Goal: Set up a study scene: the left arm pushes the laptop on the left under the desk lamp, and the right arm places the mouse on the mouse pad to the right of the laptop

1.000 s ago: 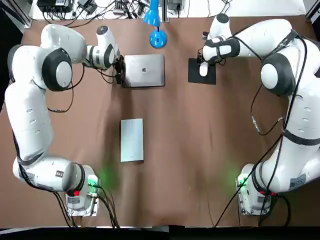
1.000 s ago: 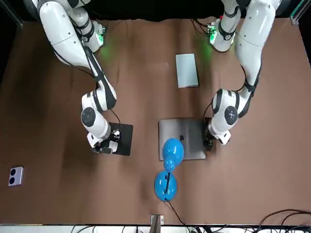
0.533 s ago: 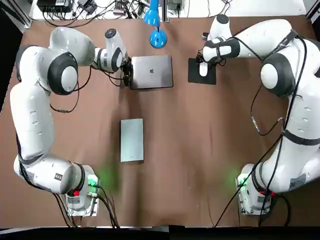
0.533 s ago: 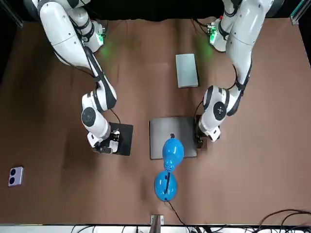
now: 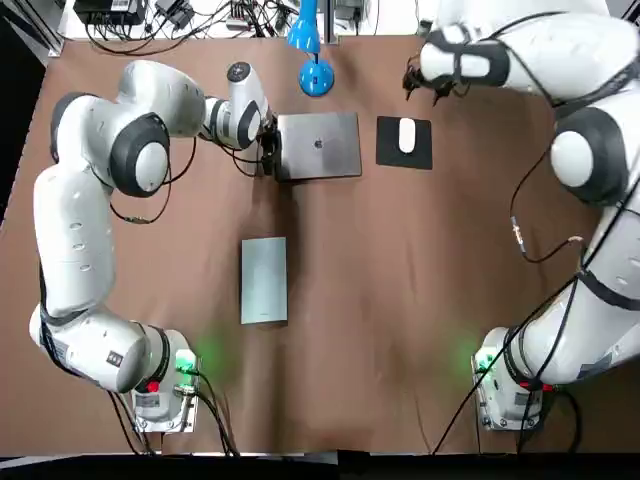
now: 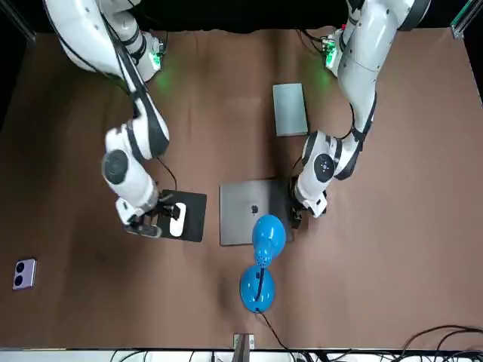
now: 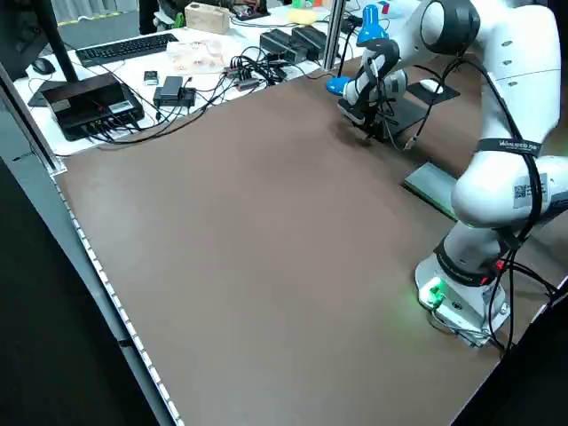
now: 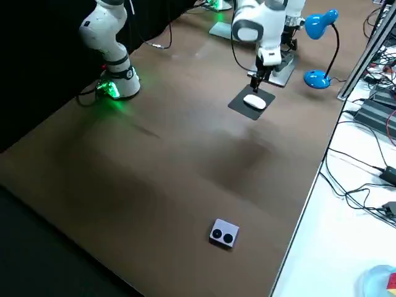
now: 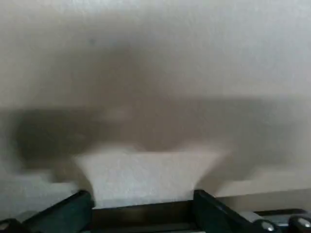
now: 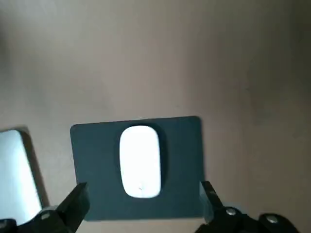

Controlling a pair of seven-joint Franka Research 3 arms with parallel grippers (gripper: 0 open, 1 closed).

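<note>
The mouse (image 5: 406,135) is now left on the mouse pad (image 5: 385,152) below the raised, spread right gripper (image 10: 143,188). The laptop (image 5: 318,146), against the spread left gripper (image 5: 268,152), is pushed further under the desk lamp (image 6: 267,234); the scene seems nearly set.

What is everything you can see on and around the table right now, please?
table: one, brown, carries everything below
laptop: one, silver, closed, far middle, by the lamp
desk lamp: one, blue, far edge, head over the laptop
mouse pad: one, black, right of the laptop
mouse: one, white, on the pad
flat slab: one, pale grey, mid-table, nearer the robot
small box: one, white with two dark circles, far right corner
cables and devices: several, mostly black, bench beyond the table
left gripper: open, against the laptop's left edge
right gripper: open, above the mouse
</note>
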